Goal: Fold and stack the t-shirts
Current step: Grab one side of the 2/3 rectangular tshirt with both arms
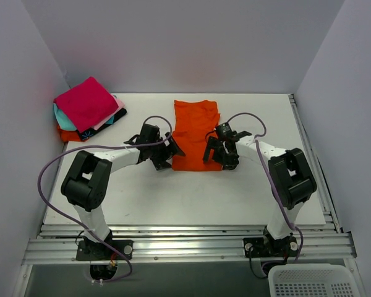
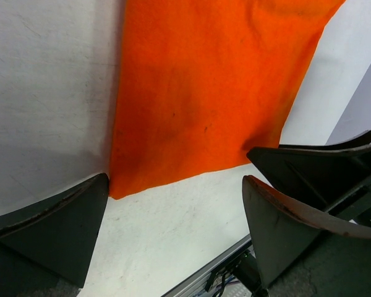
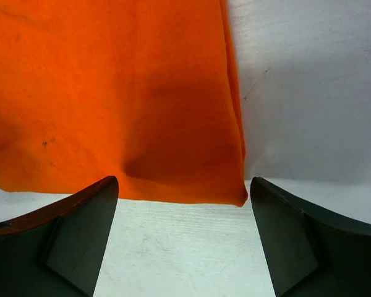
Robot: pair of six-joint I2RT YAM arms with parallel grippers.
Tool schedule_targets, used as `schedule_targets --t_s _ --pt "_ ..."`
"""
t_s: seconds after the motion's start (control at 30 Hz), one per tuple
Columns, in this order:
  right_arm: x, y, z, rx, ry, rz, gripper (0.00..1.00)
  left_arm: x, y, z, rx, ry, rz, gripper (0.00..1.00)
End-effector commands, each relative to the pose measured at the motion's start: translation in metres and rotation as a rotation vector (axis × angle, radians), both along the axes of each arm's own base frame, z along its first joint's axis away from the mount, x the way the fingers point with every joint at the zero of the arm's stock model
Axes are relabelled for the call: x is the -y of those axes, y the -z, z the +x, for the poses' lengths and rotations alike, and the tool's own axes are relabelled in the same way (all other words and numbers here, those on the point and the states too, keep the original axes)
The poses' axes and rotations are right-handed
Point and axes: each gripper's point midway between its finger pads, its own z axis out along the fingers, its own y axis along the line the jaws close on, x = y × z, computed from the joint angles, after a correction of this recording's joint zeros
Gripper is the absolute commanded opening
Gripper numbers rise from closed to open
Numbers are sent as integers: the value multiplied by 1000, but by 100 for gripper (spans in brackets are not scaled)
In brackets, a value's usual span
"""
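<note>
A white table, faintly scuffed and scratched, sits boxed in by plain pale walls on three sides. Aluminium rails run along its near edge, and a white mesh basket sits below the near right corner.

The orange t-shirt lies flat as a long, narrow strip between the two end effectors, reaching away from them toward the back wall. The left end effector stands wide open and holds nothing. The shirt's near left corner lies just ahead of its left finger, resting on the table. The right end effector is also spread wide and empty. The shirt's near right corner sits just ahead of the gap between its fingers, where the cloth puckers slightly.

Well beyond the left end effector, in the far left corner, rests a stack of folded t-shirts — magenta on top, with teal, pink, black and orange edges below.
</note>
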Motion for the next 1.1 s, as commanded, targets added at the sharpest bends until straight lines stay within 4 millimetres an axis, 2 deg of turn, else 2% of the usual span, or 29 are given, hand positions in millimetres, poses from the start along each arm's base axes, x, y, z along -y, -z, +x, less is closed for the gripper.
schedule_targets --t_s 0.0,0.07,0.17,0.2,0.23,0.27,0.3,0.37,0.4,0.53,0.67,0.7,0.77,0.87,0.9,0.93,1.0,1.07 --pt "7 10 -1 -23 18 -35 81 14 -12 -5 29 14 -34 98" --pt "7 15 -5 -35 23 -35 76 19 -10 -10 25 26 -33 100" --pt "8 20 -9 -48 23 -36 61 20 -3 -14 12 34 -24 88" --pt "9 23 -11 -55 24 -39 44 21 2 -14 0 32 -22 76" --pt "9 24 -12 -59 25 -42 37 21 3 -15 -4 34 -25 72" --pt "10 25 -12 -63 25 -44 21 22 4 -14 -5 34 -27 67" --pt "10 26 -13 -66 25 -48 12 22 6 -15 -8 35 -25 53" --pt "11 28 -14 -71 30 -53 0 23 8 -14 -10 38 -23 38" --pt "12 28 -15 -75 29 -58 0 23 11 -14 -16 38 -15 24" --pt "14 25 -17 -72 26 -62 0 20 16 -16 -33 36 15 3" --pt "20 16 -26 -74 28 -74 0 19 6 -25 -23 54 46 2" --pt "22 14 -29 -75 28 -81 0 18 -3 -27 -8 56 49 2" --pt "24 0 -35 -53 25 -77 0 18 -8 -42 -16 82 72 2" --pt "32 -18 -57 -65 16 -92 0 13 -23 -69 -9 134 108 2" --pt "38 -33 -73 -64 10 -94 0 9 -46 -91 21 161 111 2" --pt "38 -39 -74 -46 10 -86 0 5 -39 -97 -4 163 127 2" --pt "44 -47 -90 -64 9 -91 0 1 -48 -112 6 171 131 2" --pt "48 -63 -100 -45 8 -80 0 -9 -64 -125 21 162 119 2"
